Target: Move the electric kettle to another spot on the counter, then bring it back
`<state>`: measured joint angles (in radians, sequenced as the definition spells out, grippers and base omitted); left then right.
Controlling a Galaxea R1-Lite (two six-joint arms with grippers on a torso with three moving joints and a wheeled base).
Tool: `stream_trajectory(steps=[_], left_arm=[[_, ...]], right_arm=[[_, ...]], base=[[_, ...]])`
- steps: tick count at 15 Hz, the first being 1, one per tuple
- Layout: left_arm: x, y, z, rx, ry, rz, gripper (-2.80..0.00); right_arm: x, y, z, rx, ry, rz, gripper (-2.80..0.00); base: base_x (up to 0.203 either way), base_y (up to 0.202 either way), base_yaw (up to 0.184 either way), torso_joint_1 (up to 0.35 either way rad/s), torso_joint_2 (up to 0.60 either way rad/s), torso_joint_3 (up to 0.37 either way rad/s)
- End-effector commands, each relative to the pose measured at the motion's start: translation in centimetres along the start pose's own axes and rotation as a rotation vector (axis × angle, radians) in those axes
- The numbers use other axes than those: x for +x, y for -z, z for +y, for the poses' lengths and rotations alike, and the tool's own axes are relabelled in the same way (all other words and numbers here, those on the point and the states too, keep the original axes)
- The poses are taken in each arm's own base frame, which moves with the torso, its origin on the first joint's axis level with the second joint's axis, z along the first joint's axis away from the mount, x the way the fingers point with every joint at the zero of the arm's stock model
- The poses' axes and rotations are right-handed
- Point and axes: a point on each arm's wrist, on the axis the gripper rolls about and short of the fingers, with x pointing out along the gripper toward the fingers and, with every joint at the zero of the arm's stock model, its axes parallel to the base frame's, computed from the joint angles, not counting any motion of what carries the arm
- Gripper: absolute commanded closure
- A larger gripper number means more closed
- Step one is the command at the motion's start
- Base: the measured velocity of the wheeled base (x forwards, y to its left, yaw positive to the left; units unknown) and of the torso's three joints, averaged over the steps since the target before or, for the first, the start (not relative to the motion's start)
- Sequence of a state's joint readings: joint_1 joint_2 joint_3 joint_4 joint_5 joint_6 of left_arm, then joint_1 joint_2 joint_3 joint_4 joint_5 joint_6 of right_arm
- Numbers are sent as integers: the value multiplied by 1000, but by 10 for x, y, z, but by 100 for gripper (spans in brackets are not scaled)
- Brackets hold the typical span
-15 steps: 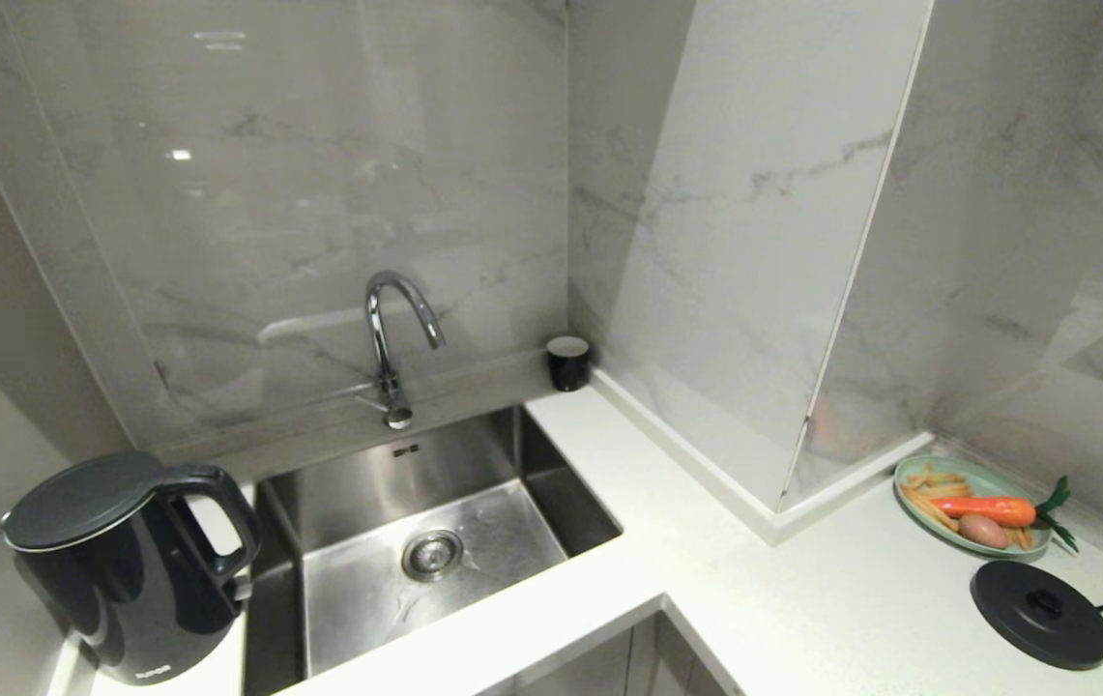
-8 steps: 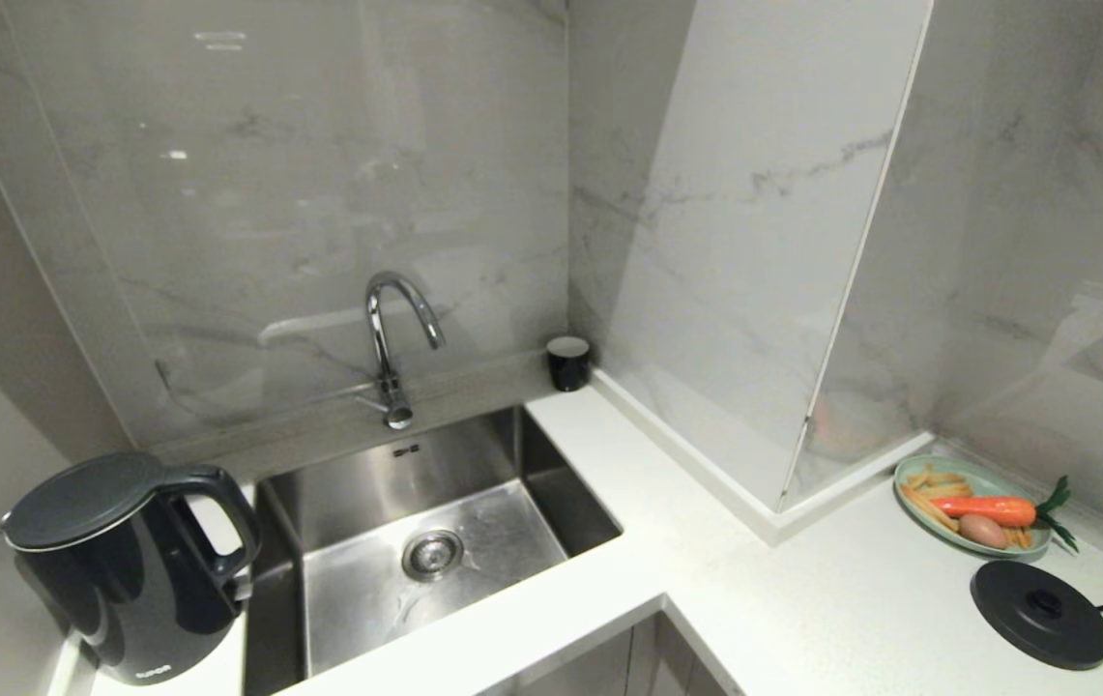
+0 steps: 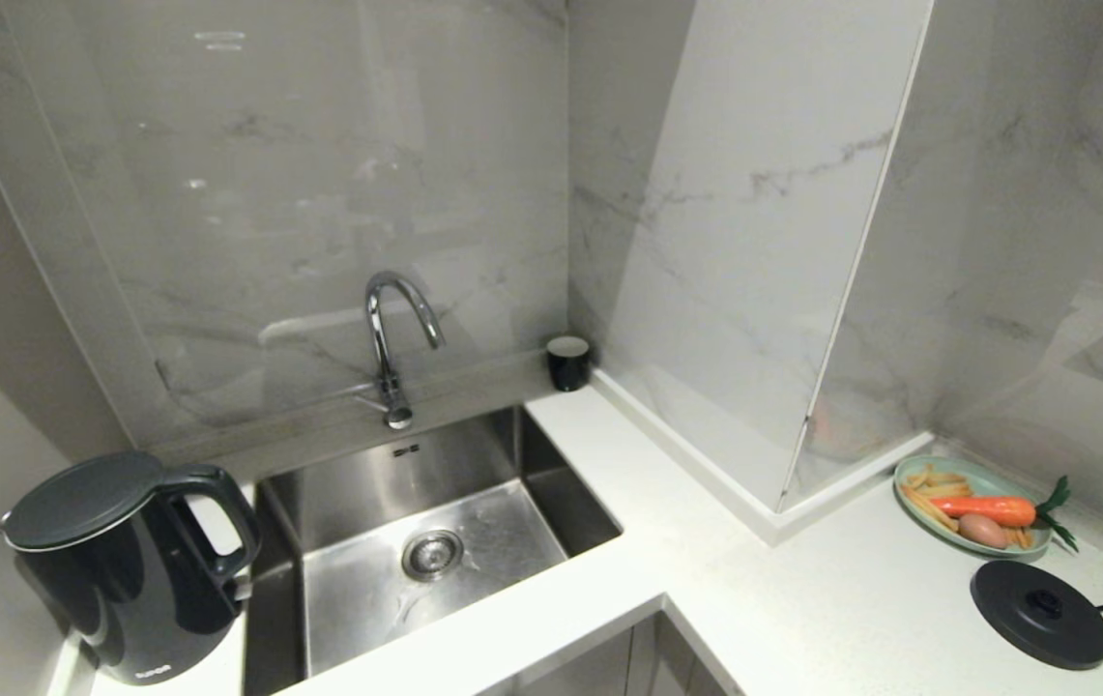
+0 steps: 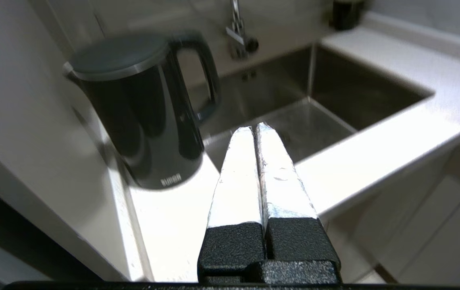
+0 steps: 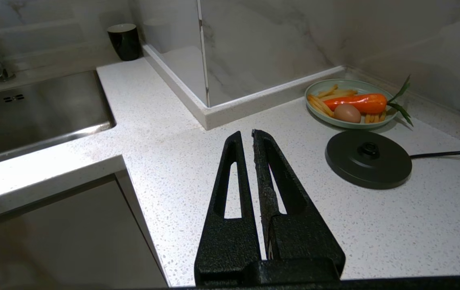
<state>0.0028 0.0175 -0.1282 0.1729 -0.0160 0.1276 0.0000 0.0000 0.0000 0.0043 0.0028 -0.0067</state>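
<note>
Beyond the left gripper's (image 4: 254, 128) clenched, empty tips, the electric kettle (image 4: 141, 108) stands on a narrow strip of counter (image 4: 173, 217) beside the sink (image 4: 314, 92), handle toward the basin. A clumsy approach with fingers (image 4: 236, 177) pressed together could nudge the tall jug over the sink edge. The right gripper (image 5: 246, 135), also closed on nothing, hangs near the base disc (image 5: 368, 158).

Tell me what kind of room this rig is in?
Most likely a home kitchen: a stainless sink with a chrome tap set in a white speckled counter, marble-look wall panels behind, an electric kettle left of the sink, and a plate of food on the right.
</note>
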Motion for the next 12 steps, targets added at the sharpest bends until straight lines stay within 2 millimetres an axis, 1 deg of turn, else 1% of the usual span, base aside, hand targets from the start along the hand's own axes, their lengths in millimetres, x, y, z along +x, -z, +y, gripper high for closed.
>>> stream_trajectory(steps=[1,12], left_arm=[[7,16,-2,-22,15,-2,0],[8,16,-2,-52,25,-9,0]], right_arm=[[0,0,0,-2,0,0,0],[0,0,0,-2,0,0,0]], base=[[0,0,0,0,0,0],[0,0,0,0,0,0]])
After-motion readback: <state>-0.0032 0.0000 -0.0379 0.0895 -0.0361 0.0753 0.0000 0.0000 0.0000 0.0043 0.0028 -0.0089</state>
